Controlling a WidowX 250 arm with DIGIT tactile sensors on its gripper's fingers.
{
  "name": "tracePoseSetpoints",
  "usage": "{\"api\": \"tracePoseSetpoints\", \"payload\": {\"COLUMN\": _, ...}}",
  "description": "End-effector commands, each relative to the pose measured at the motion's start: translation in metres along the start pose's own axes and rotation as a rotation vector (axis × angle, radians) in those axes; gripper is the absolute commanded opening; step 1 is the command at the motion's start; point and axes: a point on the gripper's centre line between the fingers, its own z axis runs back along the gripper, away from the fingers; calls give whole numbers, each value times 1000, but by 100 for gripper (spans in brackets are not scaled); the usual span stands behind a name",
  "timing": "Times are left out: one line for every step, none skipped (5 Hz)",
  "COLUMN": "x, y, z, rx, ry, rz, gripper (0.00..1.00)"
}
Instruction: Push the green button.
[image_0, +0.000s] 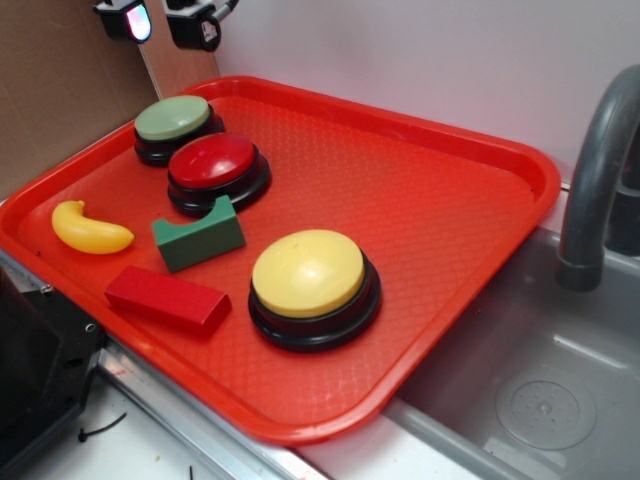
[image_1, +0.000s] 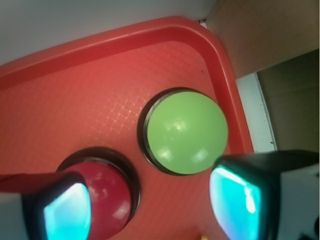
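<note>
A red tray (image_0: 450, 200) lies beside a grey sink (image_0: 520, 380) with a faucet (image_0: 595, 180). The green button (image_0: 173, 118) sits in the tray's far left corner, on a black base, just beside the red button (image_0: 212, 162). Nearer the front are a green block (image_0: 198, 237), touching the red button's base, a yellow banana (image_0: 90, 230), a red block (image_0: 168, 298) and a large yellow button (image_0: 308, 273). The gripper (image_0: 165, 22) hangs at the top edge of the exterior view, above the green button and not touching it. In the wrist view the jaws stand apart, one pad over the red button (image_1: 107, 200), the other just right of the green button (image_1: 186, 131), nothing between them.
</note>
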Motion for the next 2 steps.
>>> {"api": "tracePoseSetpoints", "payload": {"x": 7, "y": 1, "z": 39, "rx": 7, "ry": -118, "rz": -4, "gripper": 100}}
{"api": "tracePoseSetpoints", "payload": {"x": 1, "y": 2, "z": 39, "rx": 4, "ry": -125, "rz": -26, "gripper": 100}}
